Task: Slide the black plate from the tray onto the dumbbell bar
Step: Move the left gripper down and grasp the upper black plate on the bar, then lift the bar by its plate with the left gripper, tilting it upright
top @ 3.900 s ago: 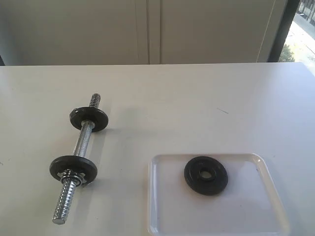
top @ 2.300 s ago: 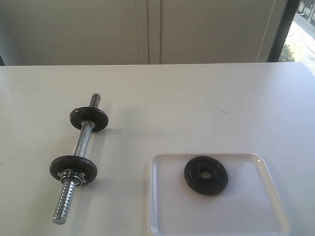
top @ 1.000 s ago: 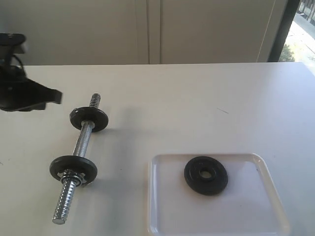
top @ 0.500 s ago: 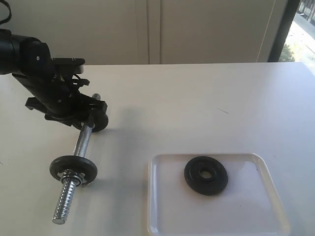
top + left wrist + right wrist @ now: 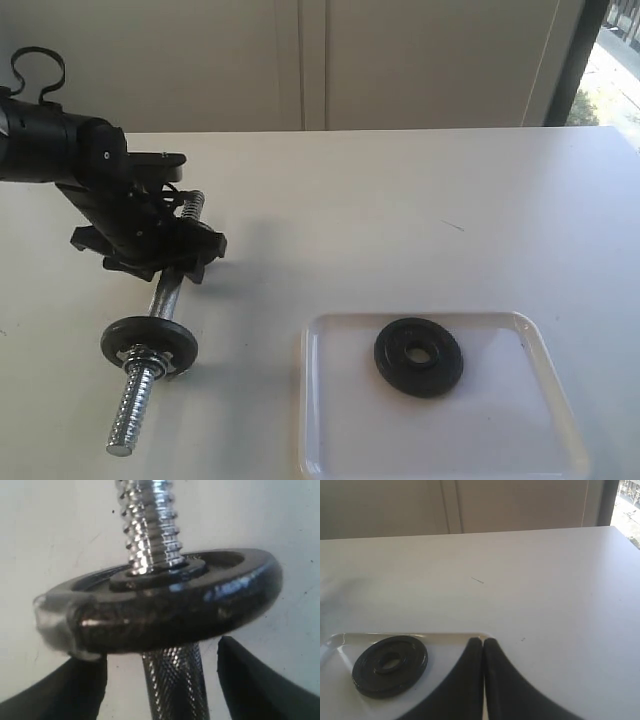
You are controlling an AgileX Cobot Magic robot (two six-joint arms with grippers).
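The black plate (image 5: 418, 355) lies flat at the far side of the white tray (image 5: 520, 430). The dumbbell bar (image 5: 166, 291) rests on the table at the left, with a black disc and chrome nut (image 5: 148, 343) near its near threaded end. My left gripper (image 5: 178, 264) is down over the bar's far disc and hides it from the exterior view. In the left wrist view that far disc (image 5: 165, 605) fills the middle, and my left gripper (image 5: 160, 650) is open, one finger on each side of the knurled bar (image 5: 172, 680) with gaps. My right gripper (image 5: 483, 642) is shut and empty, held up above the table.
The white table (image 5: 400, 200) ends at a pale wall behind and a window at the far right. The tray's far rim (image 5: 445, 636) runs just beyond my right fingertips in the right wrist view. A small dark mark (image 5: 453, 226) sits on the table beyond the tray.
My left arm came in from the left edge and settled over the bar's far disc, which is now covered. The bar, the plate and the tray have not moved.
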